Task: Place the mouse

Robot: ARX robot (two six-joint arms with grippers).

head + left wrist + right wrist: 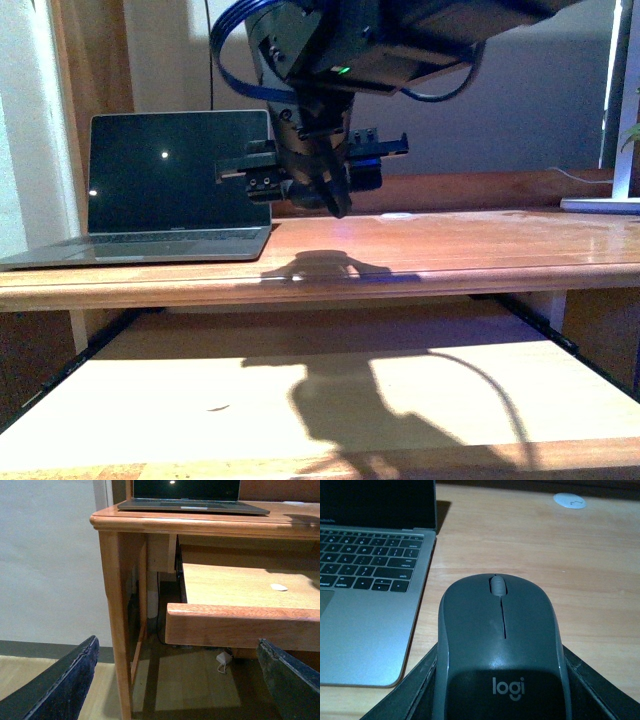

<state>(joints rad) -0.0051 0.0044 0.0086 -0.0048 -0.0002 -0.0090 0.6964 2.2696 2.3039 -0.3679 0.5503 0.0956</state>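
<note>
The mouse (502, 650) is dark grey with a scroll wheel and a "logi" mark. My right gripper (500, 685) is shut on it, one dark finger on each side. In the front view the right gripper (335, 203) hangs a little above the wooden desk top (450, 250), just right of the open laptop (180, 175); the mouse is hard to make out there. My left gripper (175, 690) is open and empty, low by the desk's left leg (117, 630); it does not show in the front view.
The laptop's keyboard (365, 570) lies close beside the mouse. A pulled-out wooden shelf (300, 400) sits below the desk top. A white round sticker (569, 500) is on the desk further back. A white flat object (600, 203) is at the desk's far right.
</note>
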